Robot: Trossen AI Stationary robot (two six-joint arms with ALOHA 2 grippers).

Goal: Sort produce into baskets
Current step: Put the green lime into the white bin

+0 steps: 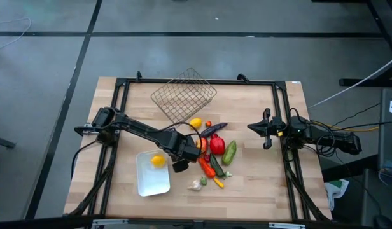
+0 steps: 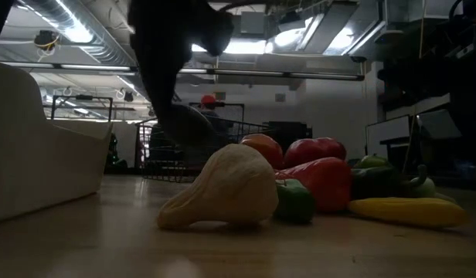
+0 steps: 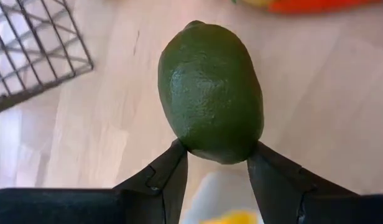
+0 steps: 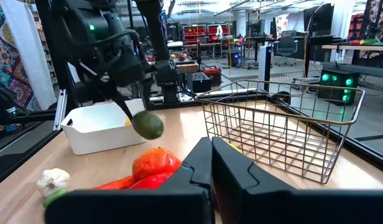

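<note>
One item in hand: avocado, pinched between the two fingers of the left gripper, lifted clear of the table.
Left gripper position: between the white tray and the produce pile, at the tray's near-pile edge; seen in the right wrist view carrying the green fruit just in front of the tray.
White tray contents: one lemon, lying toward the end nearer the wire basket.
Front of pile: garlic nearest the table's front edge, beside the tray's corner; small green piece and a yellow piece just beside it.
Middle of pile: red pepper, orange tomato, long red pepper, cucumber, all close together, several touching.
Back of pile: purple eggplant and a second lemon, just in front of the wire basket.
Wire basket: at the far side of the table, tilted corner-on; nothing visible inside.
Right gripper: parked at the right side, well apart from the pile, fingers pressed together on nothing.
Step judged: transport of the avocado, pick complete, drop not yet made.
Next move calls for: carrying the fruit over a container, most likely the adjacent tray, lowering inside the rim, clear of the lemon, then spreading the fingers.
Progress judged: early; most of the produce unsorted.
</note>
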